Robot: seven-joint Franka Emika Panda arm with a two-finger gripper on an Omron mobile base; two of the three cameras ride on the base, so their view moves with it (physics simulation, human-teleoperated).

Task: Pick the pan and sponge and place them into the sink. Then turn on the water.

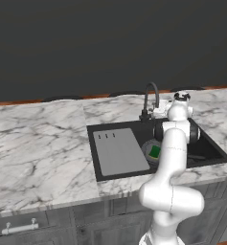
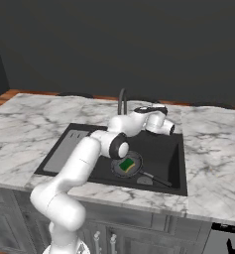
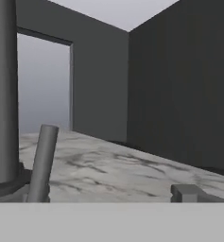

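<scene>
Arm's white body nearest cam, reaching forward over the sink (image 1: 98, 143). Pan (image 2: 120, 168) lies in the black basin, handle pointing right-front; sponge (image 2: 127, 164) sits green-side-up on the pan. So both placements look done. Gripper (image 2: 169, 128) beyond them by the tap (image 1: 150, 98), jaws spread wide, holding nothing. Hand view: tap column and lever (image 3: 41, 160) close on the left. Left: turn water on; no flow visible.
</scene>
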